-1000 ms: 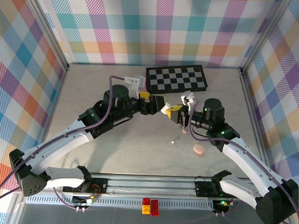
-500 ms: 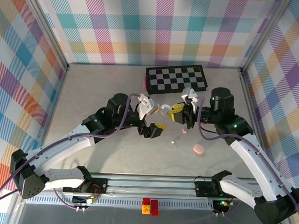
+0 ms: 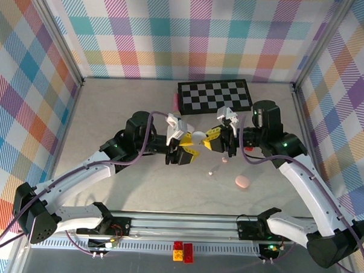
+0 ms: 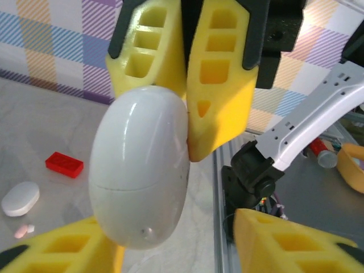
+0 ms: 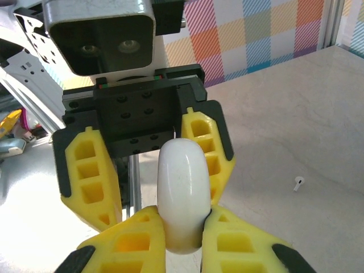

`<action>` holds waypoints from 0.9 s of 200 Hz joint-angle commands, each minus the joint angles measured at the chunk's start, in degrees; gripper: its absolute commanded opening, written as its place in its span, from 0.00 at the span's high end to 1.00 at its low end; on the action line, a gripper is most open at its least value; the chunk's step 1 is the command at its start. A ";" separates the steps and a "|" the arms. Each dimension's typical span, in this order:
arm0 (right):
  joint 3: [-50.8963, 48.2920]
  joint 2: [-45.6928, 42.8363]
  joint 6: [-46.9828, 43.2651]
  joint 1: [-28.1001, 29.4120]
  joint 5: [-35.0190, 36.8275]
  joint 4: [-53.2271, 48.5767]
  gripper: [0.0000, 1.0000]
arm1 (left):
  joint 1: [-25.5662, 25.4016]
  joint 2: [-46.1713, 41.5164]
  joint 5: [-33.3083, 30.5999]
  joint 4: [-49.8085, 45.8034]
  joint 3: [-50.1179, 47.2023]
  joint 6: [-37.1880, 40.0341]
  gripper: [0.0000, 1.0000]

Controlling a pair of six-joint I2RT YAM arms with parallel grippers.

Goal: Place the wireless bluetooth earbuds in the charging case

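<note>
Centrally, white charging case (image 3: 198,136) in firm right gripper (image 5: 183,227) pinch, left gripper (image 3: 187,145) jaws apart on either side

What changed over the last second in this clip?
The left gripper dropped back toward the near edge, then returned to the glossy white pebble-shaped charging case, jaws narrowing around it but not yet clamped. The right gripper kept that case pinched in midair. The pink oval case and small white stemmed earbud on the table stayed put.
</note>
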 commanded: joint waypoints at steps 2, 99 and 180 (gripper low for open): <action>2.29 0.75 -2.91 -0.20 -2.70 -2.20 0.92 | 0.30 -0.38 3.29 2.37 0.85 -0.31 0.57; 2.44 1.39 -4.31 -0.20 -2.88 -3.61 0.93 | 0.36 -0.72 1.71 5.97 0.49 -1.45 0.63; 2.79 1.83 -4.85 -0.21 -2.95 -4.41 0.93 | 0.33 -0.69 1.22 5.88 0.46 -1.50 0.65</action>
